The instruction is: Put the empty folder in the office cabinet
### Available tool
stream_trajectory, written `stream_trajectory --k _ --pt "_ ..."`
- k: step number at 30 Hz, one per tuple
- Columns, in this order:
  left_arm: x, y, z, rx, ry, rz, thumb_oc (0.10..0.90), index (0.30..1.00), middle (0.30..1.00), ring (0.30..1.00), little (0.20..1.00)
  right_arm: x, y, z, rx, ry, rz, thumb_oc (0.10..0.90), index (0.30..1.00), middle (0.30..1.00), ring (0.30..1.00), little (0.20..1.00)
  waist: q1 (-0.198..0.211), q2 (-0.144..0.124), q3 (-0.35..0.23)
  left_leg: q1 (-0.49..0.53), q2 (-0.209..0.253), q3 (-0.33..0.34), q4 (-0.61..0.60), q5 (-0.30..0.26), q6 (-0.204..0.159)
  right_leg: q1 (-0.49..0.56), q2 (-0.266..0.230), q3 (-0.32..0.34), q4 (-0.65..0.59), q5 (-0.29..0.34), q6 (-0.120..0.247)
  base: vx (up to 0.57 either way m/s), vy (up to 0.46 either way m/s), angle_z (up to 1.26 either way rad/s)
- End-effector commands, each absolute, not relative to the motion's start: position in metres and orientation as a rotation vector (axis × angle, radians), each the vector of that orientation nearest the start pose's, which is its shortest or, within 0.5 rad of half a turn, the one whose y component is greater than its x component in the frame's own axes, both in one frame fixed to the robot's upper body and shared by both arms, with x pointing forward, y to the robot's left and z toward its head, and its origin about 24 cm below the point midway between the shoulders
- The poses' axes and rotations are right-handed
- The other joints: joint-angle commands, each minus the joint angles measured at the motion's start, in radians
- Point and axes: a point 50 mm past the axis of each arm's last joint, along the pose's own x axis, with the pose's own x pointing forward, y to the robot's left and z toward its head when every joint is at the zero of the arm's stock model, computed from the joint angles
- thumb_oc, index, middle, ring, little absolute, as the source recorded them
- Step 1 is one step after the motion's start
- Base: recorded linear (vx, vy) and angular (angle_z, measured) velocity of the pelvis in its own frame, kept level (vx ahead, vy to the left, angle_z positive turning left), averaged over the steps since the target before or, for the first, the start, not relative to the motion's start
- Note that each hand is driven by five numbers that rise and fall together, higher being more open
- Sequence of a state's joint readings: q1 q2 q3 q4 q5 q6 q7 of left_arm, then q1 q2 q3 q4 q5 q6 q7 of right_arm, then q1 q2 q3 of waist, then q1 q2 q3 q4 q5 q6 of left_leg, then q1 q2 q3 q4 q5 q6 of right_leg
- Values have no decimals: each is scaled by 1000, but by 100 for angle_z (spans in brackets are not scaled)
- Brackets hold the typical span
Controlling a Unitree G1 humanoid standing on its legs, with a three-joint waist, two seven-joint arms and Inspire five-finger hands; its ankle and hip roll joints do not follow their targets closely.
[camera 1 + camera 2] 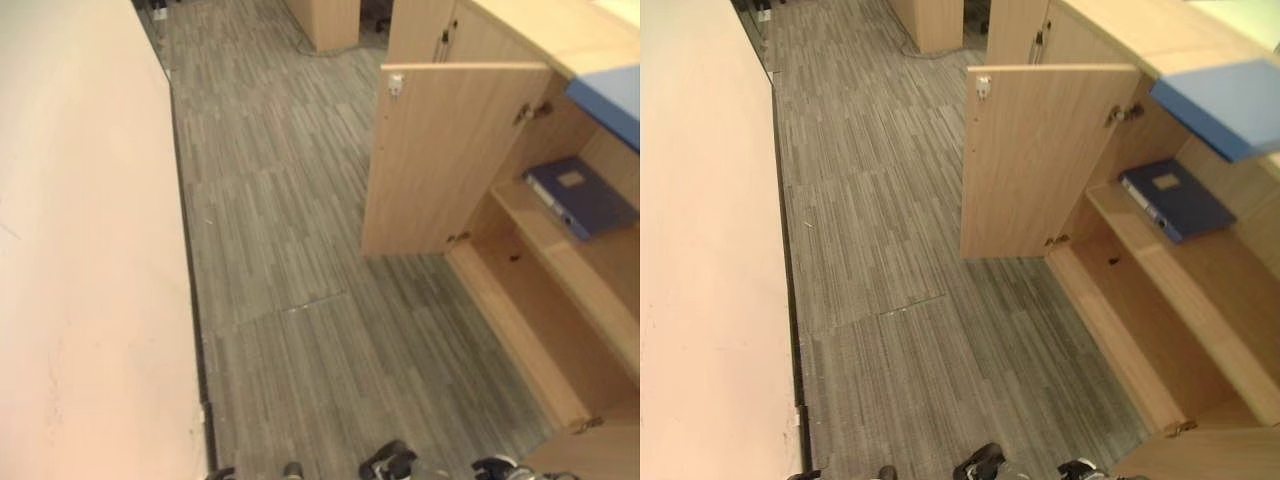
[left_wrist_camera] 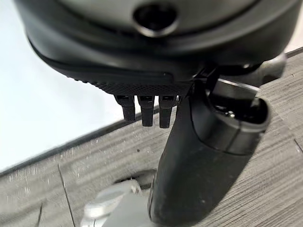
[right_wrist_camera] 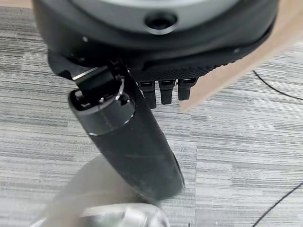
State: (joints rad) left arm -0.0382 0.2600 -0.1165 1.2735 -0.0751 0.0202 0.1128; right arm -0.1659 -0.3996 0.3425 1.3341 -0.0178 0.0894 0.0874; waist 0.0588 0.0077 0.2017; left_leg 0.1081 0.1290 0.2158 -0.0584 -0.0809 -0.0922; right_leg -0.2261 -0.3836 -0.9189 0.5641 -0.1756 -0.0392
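Note:
A dark blue folder [image 1: 580, 197] lies flat on the middle shelf [image 1: 556, 258] of the open wooden office cabinet, towards its far end. The cabinet's door [image 1: 450, 160] stands swung out over the grey carpet. My left hand [image 2: 142, 52] hangs over the carpet beside a pale wall, fingers [image 2: 147, 111] straight and thumb out, holding nothing. My right hand [image 3: 161, 42] likewise hangs over the carpet with straight fingers [image 3: 165, 90], empty.
A lighter blue flat item [image 1: 1225, 105] rests on the cabinet's top, jutting over its edge. A long pale wall [image 1: 80, 250] runs down the left. More wooden furniture [image 1: 325, 20] stands at the back. Grey carpet [image 1: 290, 300] stretches between wall and cabinet.

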Motion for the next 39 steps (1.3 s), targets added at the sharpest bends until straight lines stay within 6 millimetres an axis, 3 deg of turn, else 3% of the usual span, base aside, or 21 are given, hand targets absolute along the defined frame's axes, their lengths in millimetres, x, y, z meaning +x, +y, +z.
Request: stream_trajectory --k 1,4,5,6,8,10,12,14,15,16,17,18,19,20,23,24,28,30,31,35,39 --pt "117 260 -148 366 1173 210 800 900 900 900 900 117 -268 -148 -443 1326 53 800 900 900 900 900 2 -37 64 79 43 66 -20 -53 10 6 -98 70 -72 178 228 136 -115 -2" --pt "126 256 -147 367 1145 194 800 900 900 900 900 110 -270 -149 -442 1349 44 800 900 900 900 900 -7 -34 61 67 78 80 51 -30 -11 7 -73 79 -69 134 194 110 -173 -6" --pt "134 252 -145 331 1108 198 800 900 900 900 900 103 -271 -150 -440 1370 36 800 900 900 900 900 -5 -37 59 31 103 73 168 31 -24 34 -14 98 -115 100 156 70 -209 -24" --pt "134 252 -145 331 1108 198 800 900 900 900 900 103 -271 -150 -439 1370 35 800 900 900 900 900 -4 -37 59 28 107 72 171 32 -26 35 -10 96 -121 99 152 55 -211 -42" --pt "140 252 -142 286 1073 227 800 900 900 900 900 100 -270 -151 -436 1379 29 800 900 900 900 900 14 -48 58 -18 115 33 296 124 -31 84 78 128 -212 72 111 54 -204 -63" --pt "141 252 -141 252 1056 245 800 900 900 900 900 96 -270 -152 -433 1389 29 800 900 900 900 900 34 -70 60 -61 100 -18 349 136 -13 123 138 172 -289 55 86 94 -198 -63" --pt "138 254 -140 204 1043 271 800 900 900 900 900 100 -270 -151 -416 1365 16 800 900 900 900 900 44 -107 52 -107 89 -54 302 76 5 165 180 225 -353 51 77 112 -112 -133" --pt "137 256 -140 203 1041 276 800 900 900 900 900 102 -270 -151 -411 1353 12 800 900 900 900 900 51 -117 49 -132 92 -64 286 67 2 176 190 249 -373 50 77 90 -29 -91" --pt "128 261 -142 182 1064 306 800 900 900 900 900 107 -268 -150 -412 1331 20 800 900 900 900 900 69 -131 46 -205 86 -136 179 95 -13 212 216 323 -406 47 74 93 -8 -67" --pt "128 261 -142 182 1064 307 800 900 900 900 900 107 -268 -150 -412 1331 20 800 900 900 900 900 70 -131 46 -203 87 -135 174 98 -14 212 216 324 -407 47 73 112 18 -90" --pt "123 261 -144 159 1081 322 800 900 900 900 900 106 -267 -151 -424 1334 36 800 900 900 900 900 80 -125 46 -219 87 -177 111 144 -22 224 230 354 -405 41 71 131 43 -99" --pt "117 261 -147 90 1096 358 800 900 900 900 900 105 -266 -152 -442 1341 59 800 900 900 900 900 99 -110 48 -245 82 -269 15 209 -30 245 253 409 -394 27 68 131 44 -123" --pt "117 260 -147 89 1095 358 800 900 900 900 900 105 -266 -152 -442 1341 59 800 900 900 900 900 100 -110 49 -242 83 -268 11 211 -31 246 254 410 -393 26 68 187 84 -150" --pt "117 258 -148 56 1095 365 800 900 900 900 900 100 -265 -153 -451 1357 78 800 900 900 900 900 108 -97 50 -272 72 -342 -29 217 -37 261 268 467 -376 7 66 96 49 -111" --pt "116 254 -149 31 1098 371 800 900 900 900 900 93 -264 -155 -463 1381 99 800 900 900 900 900 112 -82 47 -301 56 -391 -29 208 -43 271 276 522 -364 -10 66 161 153 -77" --pt "111 251 -152 22 1116 364 800 900 900 900 900 84 -266 -156 -477 1414 117 800 900 900 900 900 118 -64 39 -318 30 -437 -29 230 -38 281 284 552 -374 -5 68 159 205 -72" --pt "96 248 -157 26 1171 348 800 900 900 900 900 69 -265 -159 -480 1474 144 800 900 900 900 900 131 -57 7 -280 -4 -513 -29 230 -39 300 298 616 -408 6 85 268 206 -81" --pt "88 246 -160 25 1206 341 800 900 900 900 900 60 -262 -161 -455 1496 142 800 900 900 900 900 122 -61 -16 -268 -24 -505 -29 227 -34 325 285 626 -450 20 104 391 286 -88" --pt "81 248 -161 39 1237 332 800 900 900 900 900 51 -262 -162 -424 1525 116 800 900 900 900 900 108 -65 -37 -255 -48 -467 -29 211 -16 340 260 642 -481 41 127 223 208 -24" --pt "73 252 -162 66 1270 326 800 900 900 900 900 50 -263 -162 -395 1532 94 800 900 900 900 900 97 -74 -64 -234 -89 -421 -29 177 17 340 217 669 -512 87 162 281 297 -24" --pt "77 256 -160 96 1252 315 800 900 900 900 900 63 -258 -162 -384 1492 92 800 900 900 900 900 93 -66 -96 -199 -156 -352 -29 121 71 326 142 680 -516 159 211 255 350 -33"
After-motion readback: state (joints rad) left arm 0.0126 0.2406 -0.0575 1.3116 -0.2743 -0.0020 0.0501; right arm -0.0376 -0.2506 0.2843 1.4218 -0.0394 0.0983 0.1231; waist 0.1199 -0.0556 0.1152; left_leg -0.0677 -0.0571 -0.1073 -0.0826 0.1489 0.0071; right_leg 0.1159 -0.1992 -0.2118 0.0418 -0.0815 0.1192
